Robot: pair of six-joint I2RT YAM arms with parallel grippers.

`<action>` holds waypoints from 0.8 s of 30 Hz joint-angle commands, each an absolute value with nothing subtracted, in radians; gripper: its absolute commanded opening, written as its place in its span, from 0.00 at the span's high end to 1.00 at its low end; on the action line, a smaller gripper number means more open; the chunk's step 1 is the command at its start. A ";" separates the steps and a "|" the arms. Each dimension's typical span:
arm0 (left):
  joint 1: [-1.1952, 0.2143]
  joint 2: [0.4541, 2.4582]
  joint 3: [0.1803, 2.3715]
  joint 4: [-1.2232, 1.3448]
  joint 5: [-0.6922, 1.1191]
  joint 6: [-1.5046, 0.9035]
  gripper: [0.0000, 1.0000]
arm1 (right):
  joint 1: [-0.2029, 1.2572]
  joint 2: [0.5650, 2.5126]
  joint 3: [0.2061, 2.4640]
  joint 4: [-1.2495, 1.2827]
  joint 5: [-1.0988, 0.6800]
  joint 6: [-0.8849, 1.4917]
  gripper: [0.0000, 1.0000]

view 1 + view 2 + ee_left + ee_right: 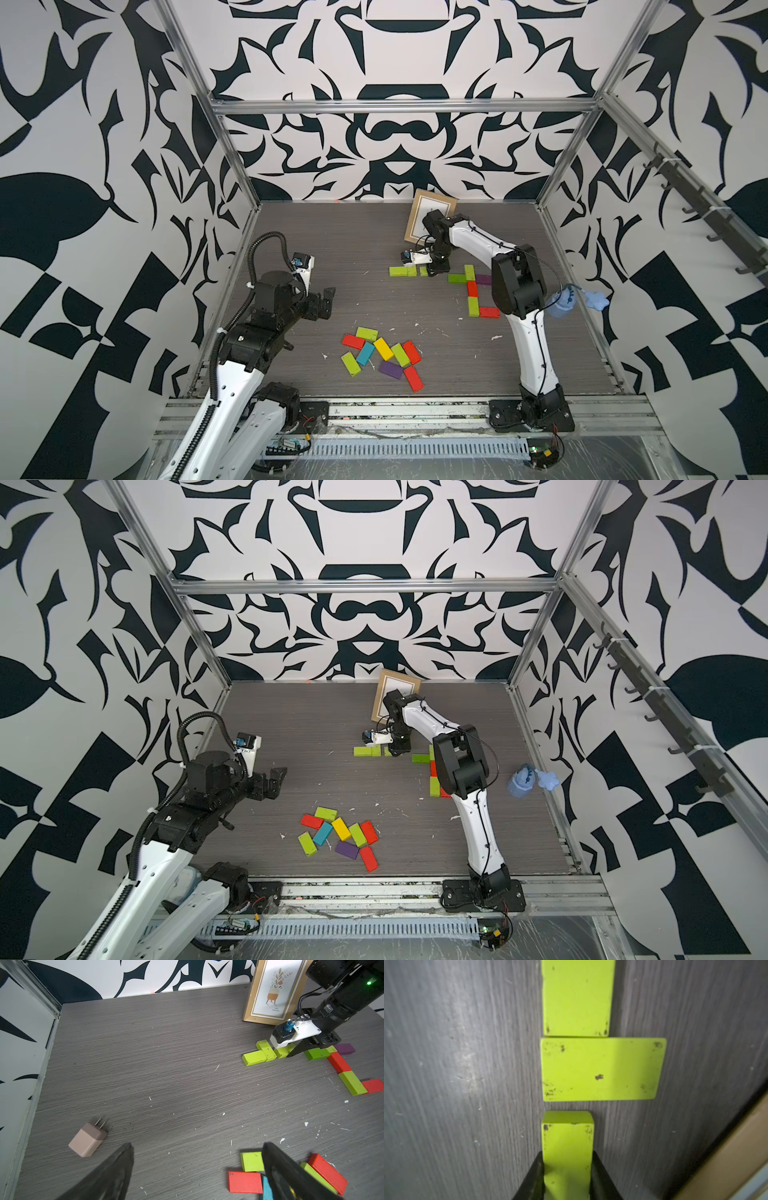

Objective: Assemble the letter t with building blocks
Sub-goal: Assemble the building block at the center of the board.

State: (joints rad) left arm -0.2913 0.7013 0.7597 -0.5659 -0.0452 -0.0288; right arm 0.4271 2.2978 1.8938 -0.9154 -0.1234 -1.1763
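Right gripper (432,271) clamps a lime green block (568,1142) at the far middle of the table (332,249).
The block is just right of two flat lime blocks (401,271), with a small gap to the closest one. The left gripper (327,303) hangs wide open at the left; a loose block pile (382,353) lies near the front.

Both top views are looking steeply down from high over the near edge toward the black-and-white patterned back wall (399,145), taking in the whole grey wood-grain tabletop (332,249). The left wrist camera is looking low across it from well back, toward the gold-framed picture (272,991) and the lime green rectangular blocks (266,1051). The right wrist camera is hanging very near, facing down along the right gripper (566,1159) onto those blocks, which every view is sharing.
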 commanded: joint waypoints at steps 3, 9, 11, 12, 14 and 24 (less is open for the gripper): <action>-0.291 0.690 0.747 -0.587 -0.047 -0.029 0.00 | 0.428 2.285 1.913 -0.922 -0.150 -1.146 0.92; -0.291 0.692 0.746 -0.587 -0.048 -0.029 0.00 | 0.433 2.292 1.906 -0.916 -0.152 -1.146 0.90; -0.291 0.690 0.748 -0.587 -0.048 -0.029 0.00 | 0.436 2.295 1.905 -0.914 -0.154 -1.143 0.90; -0.291 0.691 0.748 -0.587 -0.048 -0.029 0.00 | 0.438 2.295 1.905 -0.912 -0.154 -1.143 0.90; -0.291 0.693 0.747 -0.587 -0.048 -0.029 0.00 | 0.442 2.298 1.907 -0.910 -0.158 -1.140 0.90; -0.291 0.692 0.746 -0.586 -0.049 -0.028 0.00 | 0.449 2.299 1.895 -0.908 -0.162 -1.139 0.88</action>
State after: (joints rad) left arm -0.2913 0.7010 0.7597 -0.5659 -0.0452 -0.0288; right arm 0.4438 2.2993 1.8935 -0.8993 -0.1383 -1.1538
